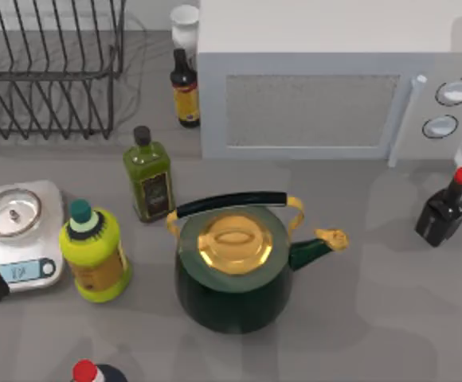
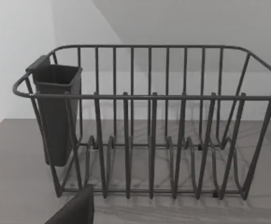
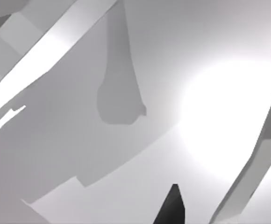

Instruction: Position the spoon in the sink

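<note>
White container point(image 1: 185, 22) at the top view's upper middle, between dish rack point(image 1: 48, 79) and microwave point(image 1: 334, 87). We cannot tell how open our left gripper point(image 2: 74, 211) or right gripper point(image 3: 172, 206) jaws are.

We see a glossy dark green kettle point(image 1: 232, 278) with polished brass-looking lid and spout, standing on a matt grey table point(image 1: 374, 302), and a dish rack point(image 2: 149, 135) of thin dark metal wire holding a matt dark plastic cup point(image 2: 56, 116). The scale point(image 1: 20, 235) has a shiny steel plate on smooth white plastic. The microwave point(image 1: 326, 87) looks matt white, while the olive oil bottle point(image 1: 149, 177) and yellow bottle point(image 1: 95, 253) look smooth and faintly glossy.
</note>
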Robot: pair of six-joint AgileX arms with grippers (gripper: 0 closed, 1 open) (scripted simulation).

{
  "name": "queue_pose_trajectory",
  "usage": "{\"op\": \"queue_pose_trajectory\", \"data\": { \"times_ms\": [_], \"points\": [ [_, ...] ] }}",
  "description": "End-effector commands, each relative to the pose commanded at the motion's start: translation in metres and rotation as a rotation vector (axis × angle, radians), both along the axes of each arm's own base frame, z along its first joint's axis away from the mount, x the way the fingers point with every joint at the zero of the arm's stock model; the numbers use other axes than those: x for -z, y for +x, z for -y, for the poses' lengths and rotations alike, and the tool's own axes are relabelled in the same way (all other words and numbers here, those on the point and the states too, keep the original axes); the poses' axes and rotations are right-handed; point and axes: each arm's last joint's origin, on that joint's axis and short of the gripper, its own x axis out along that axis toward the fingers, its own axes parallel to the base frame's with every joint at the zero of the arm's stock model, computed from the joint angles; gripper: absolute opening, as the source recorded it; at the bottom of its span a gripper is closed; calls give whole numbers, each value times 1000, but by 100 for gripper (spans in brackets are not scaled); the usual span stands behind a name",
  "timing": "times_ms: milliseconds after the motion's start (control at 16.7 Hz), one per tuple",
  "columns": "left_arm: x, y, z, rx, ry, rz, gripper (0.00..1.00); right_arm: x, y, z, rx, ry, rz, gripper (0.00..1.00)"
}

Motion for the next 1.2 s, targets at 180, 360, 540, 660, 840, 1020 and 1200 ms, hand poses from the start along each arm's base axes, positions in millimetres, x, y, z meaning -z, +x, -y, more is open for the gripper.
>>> {"op": "queue_pose_trajectory", "data": {
  "times_ms": [180,360,540,660,840,1020,1200],
  "points": [
    [0,0,0,0,0,0,100,2,-1,0,1,-2,14,0],
    [0,0,0,0,0,0,100,2,-1,0,1,-2,14,0],
    [0,0,0,0,0,0,100,2,-1,0,1,-2,14,23],
    [0,0,0,0,0,0,100,2,-1,0,1,-2,14,38],
    [0,0,0,0,0,0,100,2,-1,0,1,-2,14,60],
    [0,0,0,0,0,0,100,2,-1,0,1,-2,14,83],
    [0,0,0,0,0,0,100,2,-1,0,1,-2,14,100]
  ]
}}
